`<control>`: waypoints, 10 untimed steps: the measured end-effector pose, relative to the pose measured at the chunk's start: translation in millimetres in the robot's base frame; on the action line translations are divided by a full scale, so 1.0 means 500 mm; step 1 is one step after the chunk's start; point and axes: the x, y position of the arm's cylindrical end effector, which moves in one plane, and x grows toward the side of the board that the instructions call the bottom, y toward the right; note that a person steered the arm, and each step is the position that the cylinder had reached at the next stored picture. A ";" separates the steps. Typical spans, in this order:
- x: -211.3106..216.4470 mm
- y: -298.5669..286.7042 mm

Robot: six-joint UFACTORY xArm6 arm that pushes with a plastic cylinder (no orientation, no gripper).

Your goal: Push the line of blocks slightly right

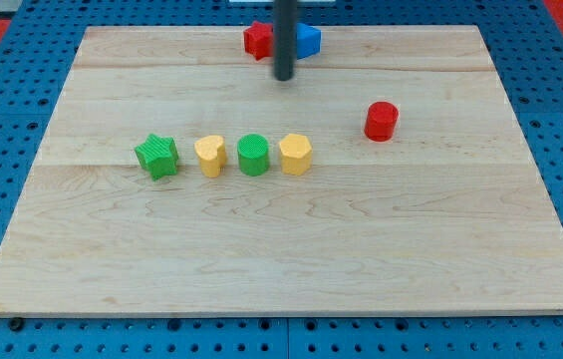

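- The line, green star [156, 157], yellow heart [210, 156], green cylinder [253, 155], yellow hexagon [296, 154], sits mid-board, apparently unpushed.
- My tip [284, 75] hovers well beyond the yellow hexagon, touching no line block.
- No pincer exists; its state cannot be told.
- Left: get beside the green star, shove rightward.

On the wooden bench [440, 249], a row ran across mid-frame: green star [156, 157], yellow heart [210, 156], green cylinder [253, 155], yellow hexagon [296, 154]. My tip [284, 76] stood at upper centre, well above the row, just below a red star [256, 40] and a blue block [307, 40]. A red cylinder [382, 121] sat apart at upper right.
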 end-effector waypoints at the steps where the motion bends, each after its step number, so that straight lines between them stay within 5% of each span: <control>1: -0.044 -0.154; 3: -0.193 -0.170; 10: -0.192 0.034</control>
